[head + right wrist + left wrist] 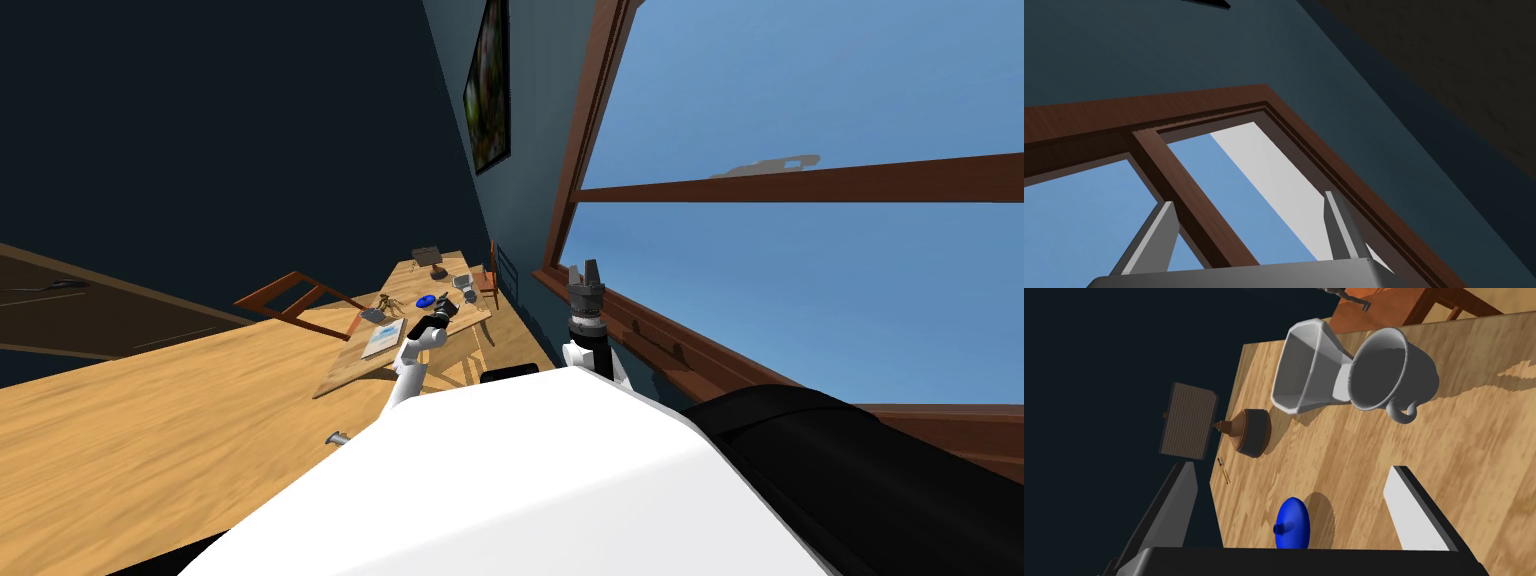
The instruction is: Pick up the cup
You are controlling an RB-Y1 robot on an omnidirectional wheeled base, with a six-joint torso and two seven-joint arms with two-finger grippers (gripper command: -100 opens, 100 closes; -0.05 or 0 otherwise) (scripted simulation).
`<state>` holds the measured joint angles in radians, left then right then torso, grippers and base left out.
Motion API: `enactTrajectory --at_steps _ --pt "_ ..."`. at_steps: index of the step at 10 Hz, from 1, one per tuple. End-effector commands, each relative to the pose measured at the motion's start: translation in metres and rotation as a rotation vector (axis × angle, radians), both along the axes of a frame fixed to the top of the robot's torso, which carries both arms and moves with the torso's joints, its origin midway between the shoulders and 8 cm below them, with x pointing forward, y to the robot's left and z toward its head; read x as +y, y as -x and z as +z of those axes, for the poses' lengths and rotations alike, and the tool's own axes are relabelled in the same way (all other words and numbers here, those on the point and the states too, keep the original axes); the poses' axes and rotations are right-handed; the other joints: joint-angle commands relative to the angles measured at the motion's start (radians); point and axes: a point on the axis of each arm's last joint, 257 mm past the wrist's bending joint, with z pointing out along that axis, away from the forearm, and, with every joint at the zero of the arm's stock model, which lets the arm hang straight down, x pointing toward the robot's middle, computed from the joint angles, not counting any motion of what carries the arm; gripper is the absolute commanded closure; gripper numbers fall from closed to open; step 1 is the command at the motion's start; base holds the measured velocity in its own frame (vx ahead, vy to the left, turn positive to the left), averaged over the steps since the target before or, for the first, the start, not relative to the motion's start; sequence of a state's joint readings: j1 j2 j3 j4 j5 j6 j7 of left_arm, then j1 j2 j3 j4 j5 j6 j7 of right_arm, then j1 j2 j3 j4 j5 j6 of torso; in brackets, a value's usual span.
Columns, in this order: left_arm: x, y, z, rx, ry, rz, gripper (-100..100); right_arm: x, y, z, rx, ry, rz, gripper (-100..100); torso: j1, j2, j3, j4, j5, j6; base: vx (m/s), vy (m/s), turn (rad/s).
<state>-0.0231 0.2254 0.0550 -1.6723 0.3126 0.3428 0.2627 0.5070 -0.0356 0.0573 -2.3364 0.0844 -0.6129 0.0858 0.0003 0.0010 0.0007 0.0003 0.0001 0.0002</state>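
Blue knobbed obj (pixel 1292 530) sits just ahead of L gripper (pixel 1291 468), whose fingers are spread wide w/ nothing held. Cup (pixel 1396 370), grey-white w/ handle, stands further out on wooden table (pixel 1474 453), beside faceted vessel (pixel 1304 368). Reach, grasp and lift are all left. R gripper (pixel 1249 200) is raised, apart, empty.

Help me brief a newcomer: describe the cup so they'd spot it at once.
Start at the wooden table, then go past the small blue object. Two pale grey vessels sit side by side there. The cup is the round one with a flared rim and a curled handle; its neighbour is faceted, with no handle.
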Motion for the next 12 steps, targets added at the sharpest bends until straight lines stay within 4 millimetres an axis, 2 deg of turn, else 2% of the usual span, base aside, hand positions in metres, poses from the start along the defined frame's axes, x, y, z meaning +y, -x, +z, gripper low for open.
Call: enactTrajectory --at_steps 1,4,6,12 --pt "0.0 -0.002 -0.011 0.042 0.009 -0.004 -100 0.0 0.0 0.0 0.0 0.0 0.0 0 0.0 0.0 0.0 0.0 0.0 0.0 -0.017 0.012 -0.007" --pt "-0.004 -0.016 -0.03 0.136 0.038 -0.021 -100 0.0 0.0 0.0 0.0 0.0 0.0 0 0.0 -0.001 0.0 0.0 0.0 0.0 -0.008 0.013 -0.014" --pt "-0.004 -0.02 -0.047 0.199 0.052 -0.024 -100 0.0 0.0 0.0 0.0 0.0 0.0 0 0.0 -0.001 -0.001 0.0 0.0 0.0 0.001 0.011 -0.022" --pt "-0.008 -0.028 -0.079 0.368 0.076 -0.045 -100 0.0 0.0 0.0 0.0 0.0 0.0 0 0.0 -0.003 -0.002 -0.001 0.0 0.0 0.016 0.01 -0.034"
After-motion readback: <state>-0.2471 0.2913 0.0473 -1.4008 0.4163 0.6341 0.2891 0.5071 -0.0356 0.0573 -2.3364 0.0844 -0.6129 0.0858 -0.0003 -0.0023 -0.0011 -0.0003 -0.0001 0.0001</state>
